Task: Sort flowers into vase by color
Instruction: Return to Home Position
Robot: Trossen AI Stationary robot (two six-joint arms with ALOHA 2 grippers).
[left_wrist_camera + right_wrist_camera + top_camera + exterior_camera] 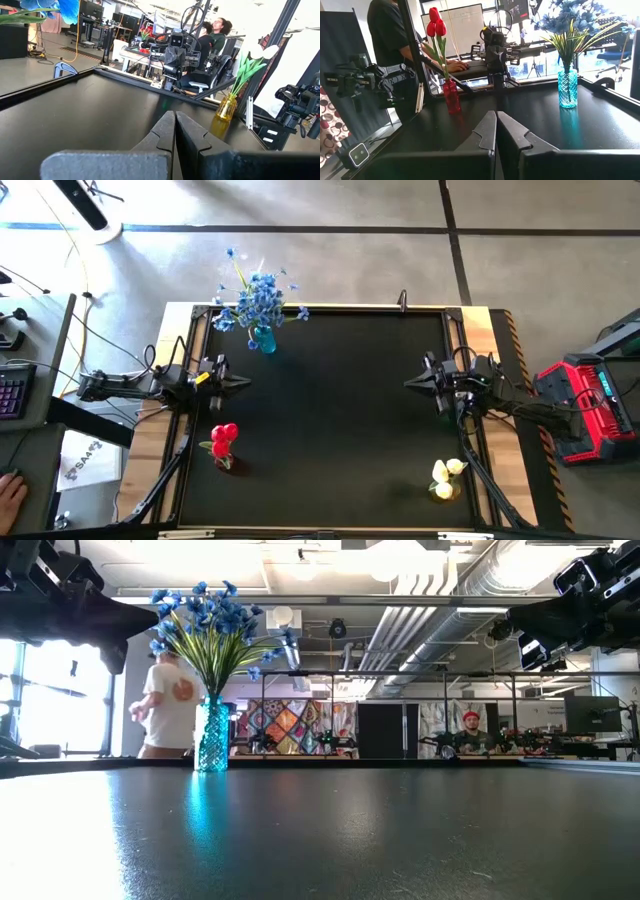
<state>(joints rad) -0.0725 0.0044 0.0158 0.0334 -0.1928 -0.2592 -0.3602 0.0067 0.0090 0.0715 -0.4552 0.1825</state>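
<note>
Nearest, by the table's (330, 430) front edge, red tulips (224, 436) are held upright in a red vase (224, 462) on the left, and pale yellow tulips (447, 472) in a yellow vase (444, 491) on the right. Farther back, the left gripper (245, 383) and right gripper (408, 383) are seen at opposite sides, jaws pressed together, nothing gripped. Farthest, blue sprays (262, 298) are kept in a teal vase (265, 340).
</note>
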